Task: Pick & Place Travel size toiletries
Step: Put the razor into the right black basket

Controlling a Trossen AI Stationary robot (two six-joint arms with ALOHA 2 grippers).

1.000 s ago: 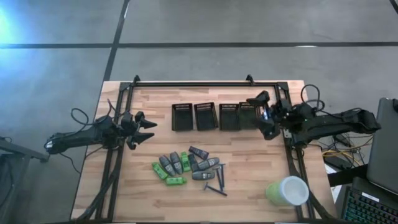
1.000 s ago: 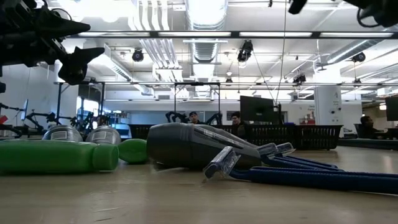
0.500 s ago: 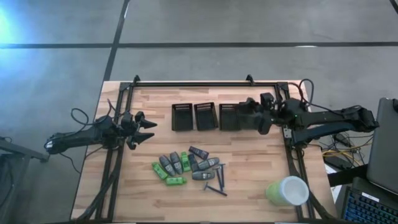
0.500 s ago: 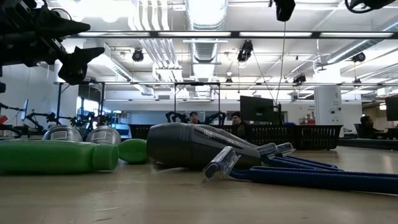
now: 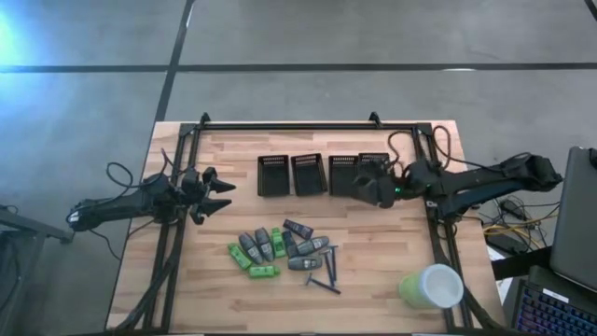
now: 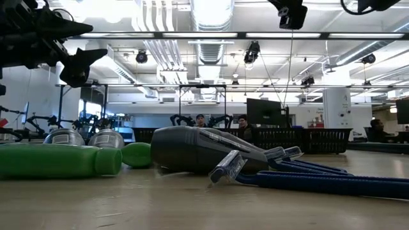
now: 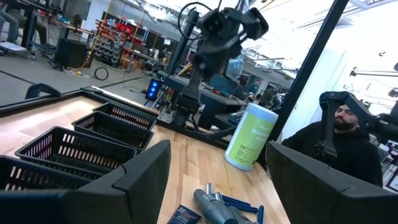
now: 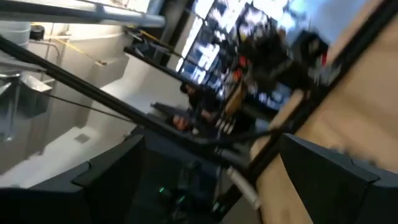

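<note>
Bins (image 5: 309, 175) — four in a row; cup (image 5: 431, 287) — one

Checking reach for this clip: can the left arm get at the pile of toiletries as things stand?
Probably yes. The left gripper hangs open above bare table beside the toiletries, nothing between them. The right gripper is away over the bins.

Right arm swings inward over the bins

The right gripper (image 5: 373, 186), which a second ago sits near the table's right edge just beyond the rightmost black mesh bin (image 5: 374, 164), now hangs over the front of that bin, closer to the table's middle. In the low view it drops into sight at the top of the picture (image 6: 291, 13), where earlier only a tip showed.
</note>
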